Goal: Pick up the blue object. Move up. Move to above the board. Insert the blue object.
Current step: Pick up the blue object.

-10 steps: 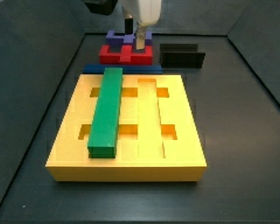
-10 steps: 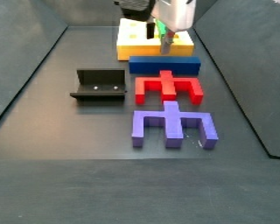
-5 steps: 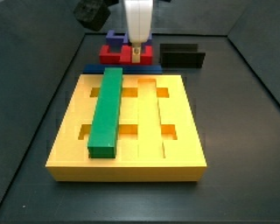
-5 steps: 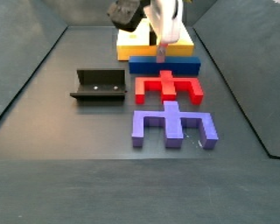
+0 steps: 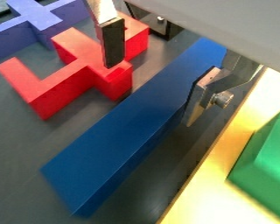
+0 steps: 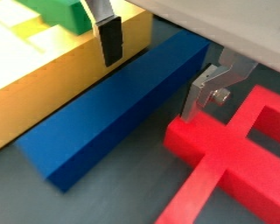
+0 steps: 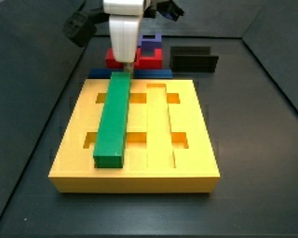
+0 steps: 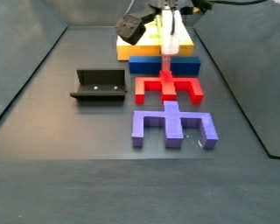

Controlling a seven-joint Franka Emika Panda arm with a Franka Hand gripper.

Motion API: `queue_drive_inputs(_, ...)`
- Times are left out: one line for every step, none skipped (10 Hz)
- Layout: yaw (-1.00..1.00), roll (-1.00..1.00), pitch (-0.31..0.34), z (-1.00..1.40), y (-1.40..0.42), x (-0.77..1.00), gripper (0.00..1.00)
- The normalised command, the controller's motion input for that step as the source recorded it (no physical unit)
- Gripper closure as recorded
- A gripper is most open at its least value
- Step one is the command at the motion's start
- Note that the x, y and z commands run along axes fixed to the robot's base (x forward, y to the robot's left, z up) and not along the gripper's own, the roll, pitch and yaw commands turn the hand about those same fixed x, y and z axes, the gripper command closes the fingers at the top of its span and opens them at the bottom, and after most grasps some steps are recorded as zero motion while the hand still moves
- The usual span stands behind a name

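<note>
Dark grey flooring with low grey walls enclosed the work area, and on it lay the yellow board (image 7: 135, 135), grooved and cut out along its top, with a green bar (image 7: 113, 119) already seated in one groove.

Judging by the layout, the first step was in hand: picking up the blue object (image 5: 143, 122). The tool (image 6: 149, 72) had been brought low over it, its jaws spread wider than the bar, one silver finger (image 6: 108, 33) on the board side and the other on the side of the red piece (image 6: 241, 156). It held nothing; in both wrist views the pads stood clear of the bar's flanks. The next move, I thought, called for closing squarely on the long sides, with little room to spare between the bar and its neighbours, and then a straight lift.

The blue object was a long, plain, medium-blue rectangular bar with crisp edges and flat, unmarked faces. It lay flat on the floor between the board and the red piece, just beside each, running along the board's short end. In a side view it showed beneath the tool (image 8: 164, 65), with an indigo notched block (image 8: 173, 125) farther off and the dark fixture (image 8: 98, 85) close by the bar's end.
</note>
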Motion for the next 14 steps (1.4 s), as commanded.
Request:
queue_drive_inputs(-0.13,-0.05,-0.124,0.03,-0.03,-0.64,0.00)
queue_drive_inputs(-0.01,-0.05,-0.131,0.01,-0.11,-0.53,0.00)
queue_drive_inputs(0.00,0.00,-0.086,0.00,-0.08,-0.24,0.00)
queue_drive_inputs(0.00,0.00,-0.044,-0.01,-0.01,-0.29,0.00)
queue_drive_inputs(0.00,0.01,-0.070,-0.24,0.00,-0.33,0.00)
queue_drive_inputs(0.00,0.00,-0.043,-0.30,0.00,-0.17,0.00)
queue_drive_inputs(0.00,0.00,-0.031,-0.22,0.00,-0.12,0.00)
queue_drive_inputs(0.02,0.04,0.000,-0.23,0.00,-0.03,0.00)
queue_drive_inputs(0.17,0.04,0.000,-0.13,-0.03,0.00,0.00)
queue_drive_inputs(0.19,0.06,0.029,-0.08,-0.02,0.05,0.00)
queue_drive_inputs(0.10,0.06,0.001,-0.15,0.00,0.00,0.00)
queue_drive_inputs(0.11,0.08,0.000,-0.17,0.00,0.00,0.00)
queue_drive_inputs(0.07,0.09,0.000,-0.21,0.00,0.00,0.00)
queue_drive_inputs(0.05,0.09,0.000,-0.22,0.00,0.00,0.00)
